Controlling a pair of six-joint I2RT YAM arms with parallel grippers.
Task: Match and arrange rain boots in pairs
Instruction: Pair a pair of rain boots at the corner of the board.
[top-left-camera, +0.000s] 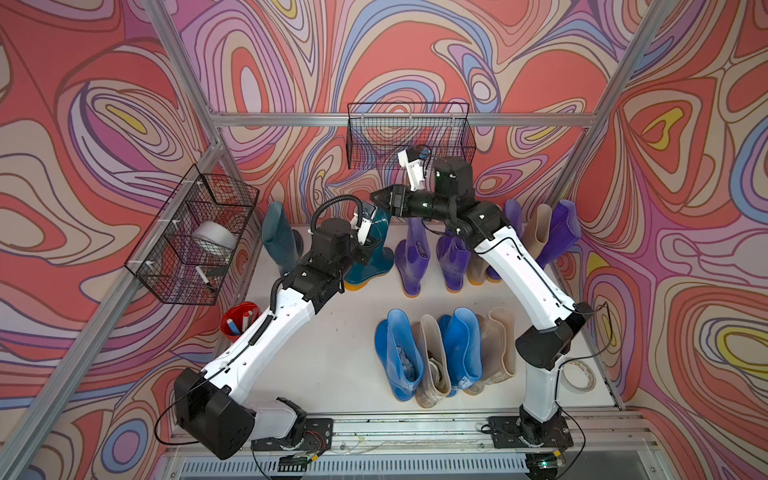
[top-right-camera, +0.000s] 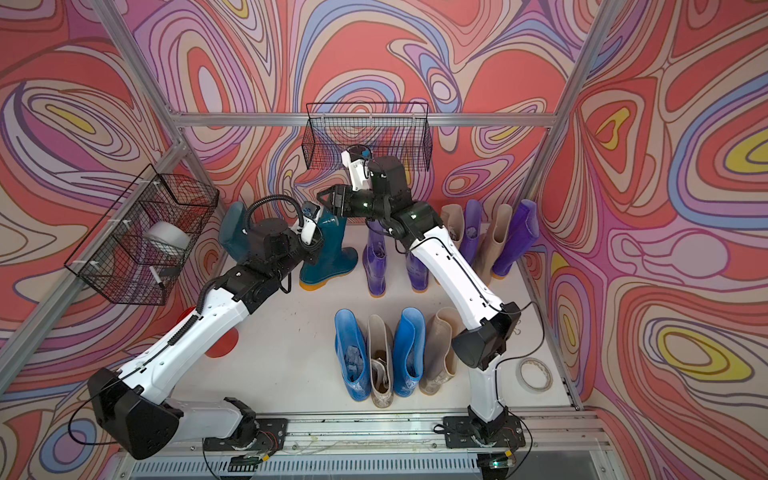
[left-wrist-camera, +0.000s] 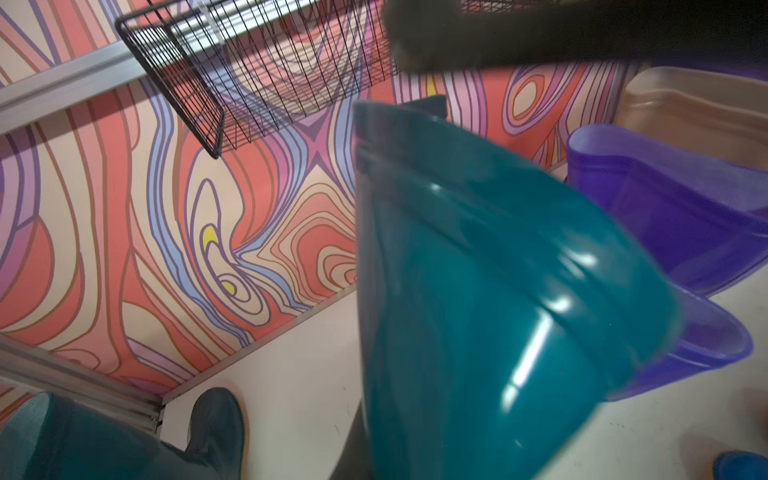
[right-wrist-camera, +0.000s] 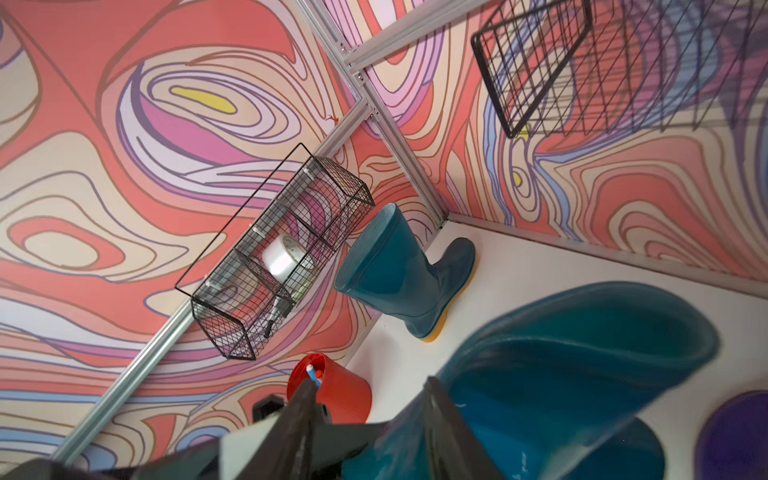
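Looked all over and there's nothing I can actually read. The tape roll (right-wrist-camera: 281, 261) in the side wire basket (right-wrist-camera: 226, 336) might have faint print along its edge, but it's way too small to make out. The bright blue rain boots (top-left-camera: 399, 353) have pale marks down by the toes in both top views, too blurry to tell whether that's lettering or just scuffs. The teal boot (left-wrist-camera: 498, 291) right up close in the left wrist view is only glossy glare, with no legible stamp or label.
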